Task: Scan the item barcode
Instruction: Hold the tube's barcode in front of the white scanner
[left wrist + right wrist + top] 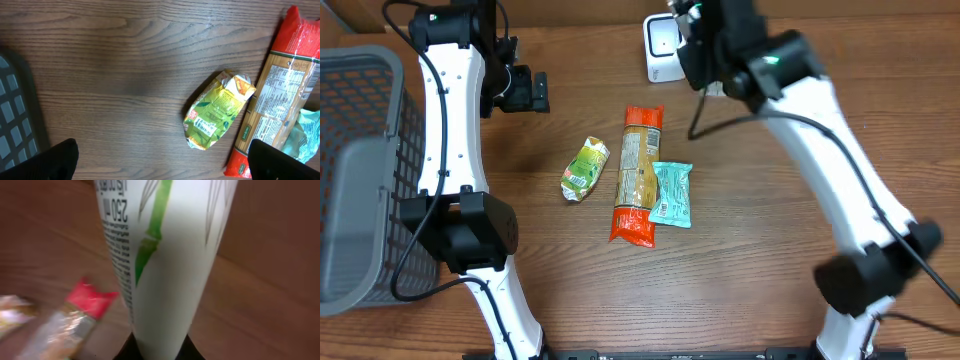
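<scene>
My right gripper (160, 352) is shut on a white tube (165, 255) printed with a green bamboo stalk and black text. In the right wrist view the tube fills the middle and the dark fingers (131, 350) pinch its lower end. From overhead, the right gripper (698, 50) is at the back of the table beside the white barcode scanner (660, 45), and the arm hides the tube. My left gripper (525, 90) hangs open and holds nothing, behind and to the left of a green packet (585, 168). Its fingertips (55, 160) stand wide apart.
A long orange-red pasta pack (638, 175), a teal packet (671, 193) and the green packet (218, 110) lie mid-table. A grey mesh basket (360, 170) stands at the left edge. The pasta pack's red end (90, 297) shows below the tube.
</scene>
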Robot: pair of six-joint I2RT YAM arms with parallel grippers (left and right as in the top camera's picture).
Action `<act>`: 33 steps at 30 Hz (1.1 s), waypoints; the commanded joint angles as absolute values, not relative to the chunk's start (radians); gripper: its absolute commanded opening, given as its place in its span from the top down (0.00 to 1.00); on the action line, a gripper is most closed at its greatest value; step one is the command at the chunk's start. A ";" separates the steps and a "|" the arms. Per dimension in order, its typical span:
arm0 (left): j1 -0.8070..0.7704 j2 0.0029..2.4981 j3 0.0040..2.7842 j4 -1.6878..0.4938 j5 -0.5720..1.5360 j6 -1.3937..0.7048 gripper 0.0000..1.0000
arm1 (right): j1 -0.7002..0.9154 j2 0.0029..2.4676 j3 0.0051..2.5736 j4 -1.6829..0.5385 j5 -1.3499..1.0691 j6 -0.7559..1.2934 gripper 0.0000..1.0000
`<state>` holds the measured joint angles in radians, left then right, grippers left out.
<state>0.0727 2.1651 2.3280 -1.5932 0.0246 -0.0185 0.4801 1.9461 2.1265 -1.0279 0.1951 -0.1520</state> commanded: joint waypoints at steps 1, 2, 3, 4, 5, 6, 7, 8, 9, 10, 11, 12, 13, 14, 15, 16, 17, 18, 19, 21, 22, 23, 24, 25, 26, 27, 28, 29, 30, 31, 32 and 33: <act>0.071 2.173 2.325 -1.592 0.019 0.001 0.01 | 0.469 2.050 2.161 -0.921 0.448 -0.480 0.96; 0.071 2.173 2.325 -1.592 0.019 0.001 0.00 | 0.467 2.074 2.161 -0.895 0.453 -0.539 0.96; 0.071 2.173 2.325 -1.592 0.019 0.001 0.00 | 0.465 2.093 2.161 -0.872 0.452 -0.585 0.96; 0.071 2.173 2.325 -1.592 0.019 0.001 0.00 | 0.464 2.112 2.161 -0.847 0.452 -0.622 0.96; 0.071 2.173 2.325 -1.592 0.019 0.001 0.00 | 0.463 2.127 2.161 -0.825 0.452 -0.647 0.96; 0.071 2.173 2.325 -1.592 0.019 0.001 0.00 | 0.461 2.144 2.161 -0.796 0.452 -0.680 0.96; 0.071 2.173 2.325 -1.592 0.019 0.001 0.00 | 0.459 2.160 2.161 -0.766 0.452 -0.712 0.96; 0.071 2.173 2.325 -1.592 0.019 0.001 0.00 | 0.459 2.173 2.161 -0.741 0.452 -0.735 0.96; 0.071 2.173 2.325 -1.592 0.019 0.001 0.00 | 0.458 2.188 2.161 -0.712 0.453 -0.761 0.96; 0.071 2.173 2.325 -1.592 0.019 0.001 0.00 | 0.457 2.202 2.161 -0.690 0.452 -0.788 0.96; 0.071 2.173 2.325 -1.592 0.019 0.001 0.00 | 0.457 2.216 2.161 -0.669 0.454 -0.818 0.96; 0.071 2.173 2.325 -1.592 0.019 0.001 0.01 | 0.457 2.233 2.161 -0.646 0.456 -0.850 0.96; 0.071 2.173 2.325 -1.592 0.019 0.001 0.00 | 0.457 2.248 2.161 -0.627 0.456 -0.875 0.96; 0.071 2.173 2.325 -1.592 0.019 0.001 0.00 | 0.457 2.266 2.161 -0.603 0.457 -0.891 0.96; 0.071 2.173 2.325 -1.592 0.019 0.001 0.00 | 0.457 2.279 2.161 -0.580 0.459 -0.892 0.96; 0.071 2.173 2.325 -1.592 0.019 0.001 0.00 | 0.457 2.296 2.161 -0.550 0.472 -0.891 0.96; 0.071 2.173 2.325 -1.592 0.019 0.001 0.00 | 0.457 2.314 2.161 -0.519 0.488 -0.891 0.96; 0.071 2.173 2.325 -1.592 0.019 0.001 0.00 | 0.457 2.331 2.161 -0.489 0.498 -0.890 0.96; 0.071 2.173 2.325 -1.592 0.019 0.001 0.00 | 0.457 2.342 2.161 -0.471 0.506 -0.891 0.96; 0.071 2.173 2.325 -1.592 0.019 0.001 0.01 | 0.457 2.362 2.161 -0.428 0.532 -0.891 0.96; 0.071 2.173 2.325 -1.592 0.019 0.001 0.00 | 0.457 2.372 2.161 -0.401 0.554 -0.891 0.96; 0.071 2.173 2.325 -1.592 0.019 0.001 0.01 | 0.457 2.383 2.161 -0.382 0.568 -0.891 0.96; 0.071 2.173 2.325 -1.592 0.019 0.001 0.00 | 0.457 2.387 2.160 -0.367 0.574 -0.891 0.96; 0.071 2.173 2.325 -1.592 0.019 0.001 0.01 | 0.456 2.397 2.160 -0.353 0.576 -0.891 0.96; 0.071 2.173 2.325 -1.592 0.019 0.001 0.01 | 0.455 2.399 2.160 -0.343 0.583 -0.891 0.96; 0.071 2.173 2.325 -1.592 0.019 0.001 0.01 | 0.453 2.404 2.160 -0.334 0.583 -0.891 0.96; 0.071 2.173 2.325 -1.592 0.019 0.001 0.00 | 0.453 2.408 2.160 -0.324 0.583 -0.891 0.96; 0.071 2.173 2.325 -1.592 0.019 0.001 0.00 | 0.453 2.410 2.160 -0.321 0.583 -0.891 0.96; 0.071 2.173 2.325 -1.592 0.019 0.001 0.01 | 0.453 2.413 2.160 -0.319 0.583 -0.891 0.96; 0.071 2.173 2.325 -1.592 0.019 0.001 0.00 | 0.453 2.415 2.160 -0.319 0.583 -0.891 0.96; 0.071 2.173 2.325 -1.592 0.019 0.001 0.00 | 0.453 2.416 2.160 -0.324 0.583 -0.891 0.96; 0.071 2.173 2.325 -1.592 0.019 0.001 0.00 | 0.453 2.419 2.160 -0.327 0.584 -0.891 0.96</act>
<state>0.0727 2.1651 2.3280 -1.5932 0.0246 -0.0185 0.4587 2.4287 2.1262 -0.3454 0.5507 -0.8948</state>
